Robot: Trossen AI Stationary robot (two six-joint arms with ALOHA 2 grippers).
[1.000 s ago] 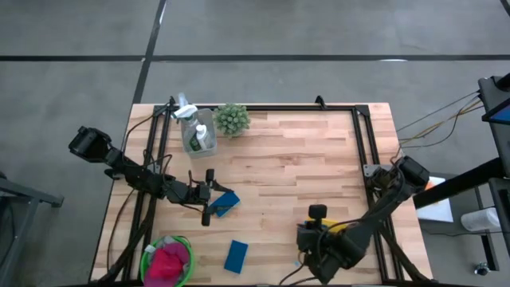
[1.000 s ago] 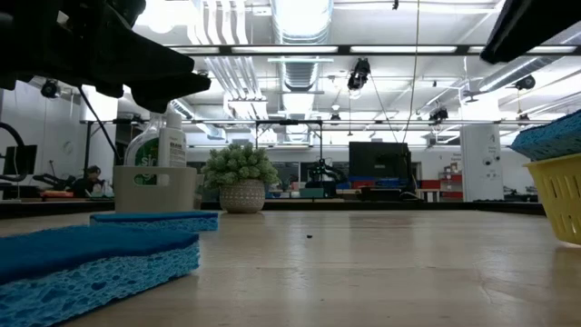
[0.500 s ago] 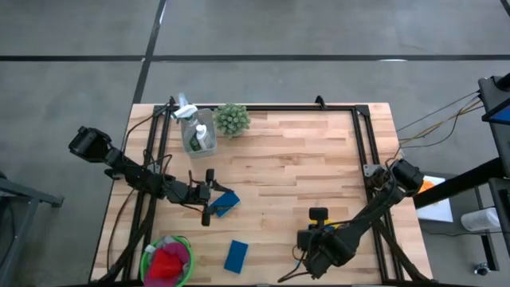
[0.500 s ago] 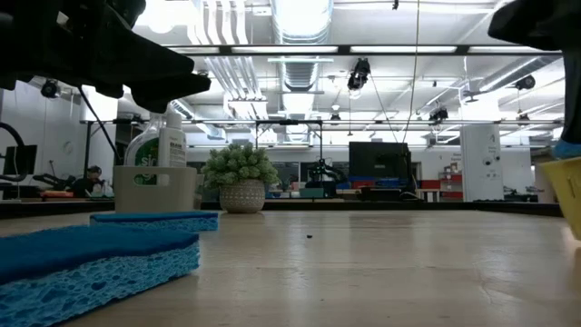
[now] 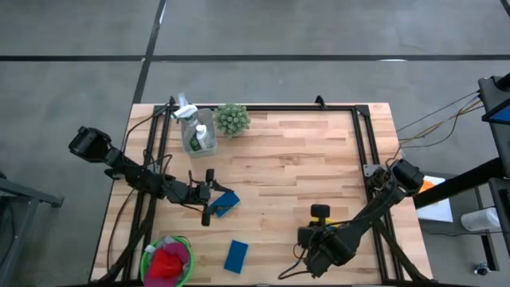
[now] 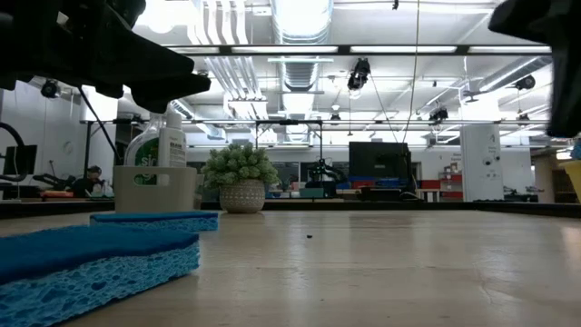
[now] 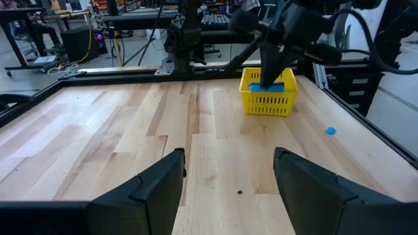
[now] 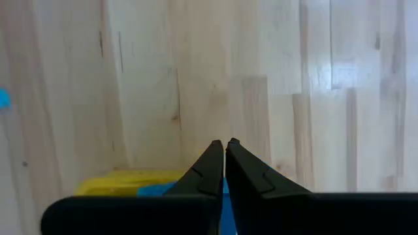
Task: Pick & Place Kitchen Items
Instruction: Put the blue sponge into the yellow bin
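A yellow basket stands near the table's front right with a blue sponge in it. My right gripper is shut and points steeply down into the basket, its tips at that sponge. My left gripper hovers open at mid-left, nothing between its fingers. A second blue sponge lies flat just under its tips. A third sponge lies flat near the front edge. A green basket holds a red and pink cloth. My right gripper comes from above with shut fingers into the yellow basket, at the blue sponge's top. The arm and the basket wall hide the tips, so I cannot tell whether they touch the sponge.
A clear bin with white-capped bottles and a small potted plant stand at the far left. A black frame rail runs along the table's edges. A tiny blue scrap lies in front and to the left of the basket. Bare wood spans the middle.
My right gripper has sunk a little and tipped more steeply down over the yellow basket. In the low view the basket and its sponge, which stuck up above the rim, have drifted almost out past the picture's right edge.
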